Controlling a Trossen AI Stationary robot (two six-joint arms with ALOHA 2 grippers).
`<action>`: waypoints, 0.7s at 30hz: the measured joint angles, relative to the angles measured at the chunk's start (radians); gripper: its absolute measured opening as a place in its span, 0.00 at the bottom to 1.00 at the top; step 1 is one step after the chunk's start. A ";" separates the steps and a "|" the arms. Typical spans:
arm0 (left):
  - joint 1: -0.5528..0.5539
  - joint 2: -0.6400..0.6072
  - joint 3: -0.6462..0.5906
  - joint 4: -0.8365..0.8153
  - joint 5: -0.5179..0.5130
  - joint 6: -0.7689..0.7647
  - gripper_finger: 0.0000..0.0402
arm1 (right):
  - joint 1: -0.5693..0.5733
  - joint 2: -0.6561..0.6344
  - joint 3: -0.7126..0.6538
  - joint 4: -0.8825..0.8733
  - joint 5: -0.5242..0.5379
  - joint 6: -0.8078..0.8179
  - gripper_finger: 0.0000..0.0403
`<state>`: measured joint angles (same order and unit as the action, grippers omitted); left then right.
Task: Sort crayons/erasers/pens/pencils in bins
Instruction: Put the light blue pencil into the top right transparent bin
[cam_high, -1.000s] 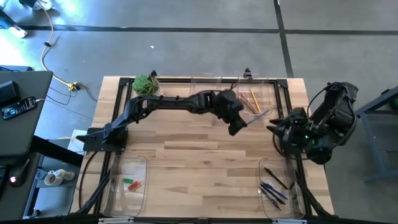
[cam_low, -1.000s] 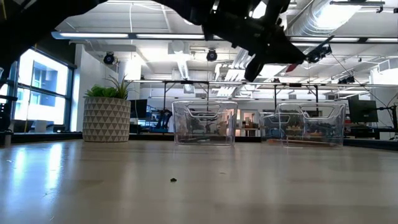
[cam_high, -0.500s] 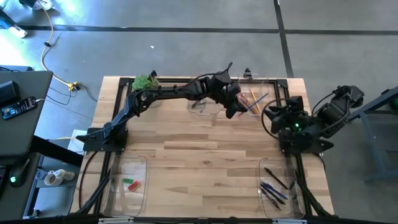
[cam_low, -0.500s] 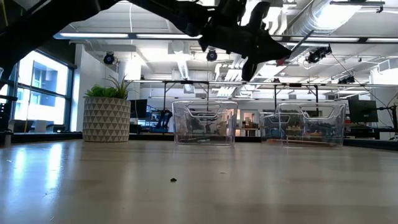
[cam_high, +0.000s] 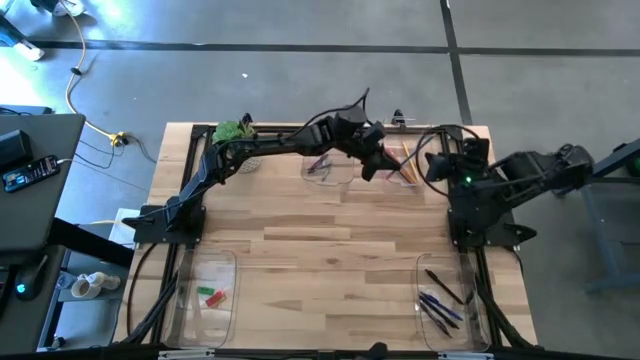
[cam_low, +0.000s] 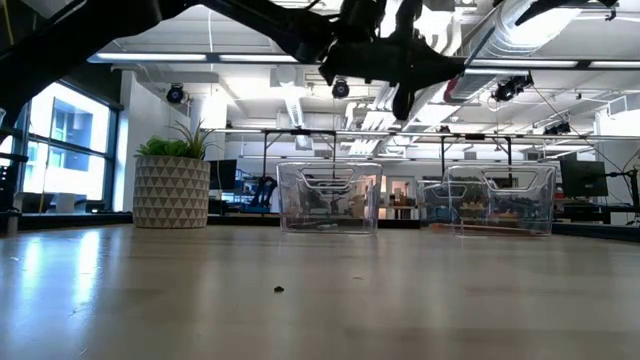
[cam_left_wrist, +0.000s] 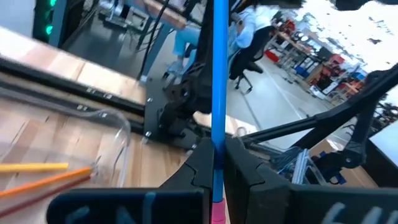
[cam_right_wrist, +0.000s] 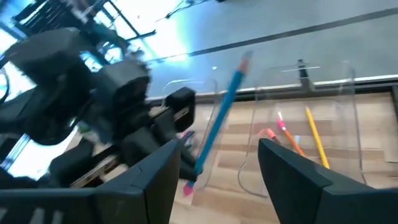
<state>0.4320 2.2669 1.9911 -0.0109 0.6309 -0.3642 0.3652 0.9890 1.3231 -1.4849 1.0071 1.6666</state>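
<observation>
My left gripper (cam_high: 385, 165) hangs over the table's far side, between the two far bins, shut on a bright blue stick (cam_left_wrist: 219, 74) with a pink end (cam_right_wrist: 187, 188). My right gripper (cam_right_wrist: 217, 180) is open close to its right, near the far right bin (cam_high: 418, 150), and faces the stick. Orange and yellow pencils (cam_right_wrist: 311, 134) lie in that bin. The far middle bin (cam_high: 330, 155) holds crayons (cam_high: 320, 163). Erasers (cam_high: 208, 295) lie in the near left bin and pens (cam_high: 440, 300) in the near right bin. My left gripper pinches the blue stick between its two fingers near the pink end (cam_left_wrist: 217, 158). Most of the stick's length juts out past the fingertips (cam_left_wrist: 239, 158) and slants upward (cam_right_wrist: 227, 99). The stick is lifted clear, well above the table and the bins.
A potted green plant (cam_high: 233, 133) stands at the far left corner. A black frame rail (cam_high: 300, 128) runs along the far edge behind the bins. The wooden table's middle (cam_high: 320, 230) lies bare between the far and near bins.
My left gripper has carried the blue stick toward the table's far edge and turned, keeping hold, and now hangs by the far bins. My right arm has swung from the table's right edge toward the far right bin, bringing its gripper close to the left one.
</observation>
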 joint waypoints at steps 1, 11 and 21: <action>0.000 0.000 0.000 0.014 0.007 -0.001 0.00 | -0.018 0.000 0.000 0.001 -0.004 0.001 0.51; -0.011 0.000 0.000 0.040 0.038 -0.006 0.00 | -0.129 0.001 0.000 0.116 -0.016 -0.124 0.48; -0.026 0.000 0.000 0.072 0.042 0.001 0.00 | -0.220 0.033 0.000 0.129 -0.078 -0.149 0.48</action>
<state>0.4058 2.2665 1.9915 0.0613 0.6731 -0.3634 0.1453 1.0217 1.3231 -1.3560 0.9295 1.5172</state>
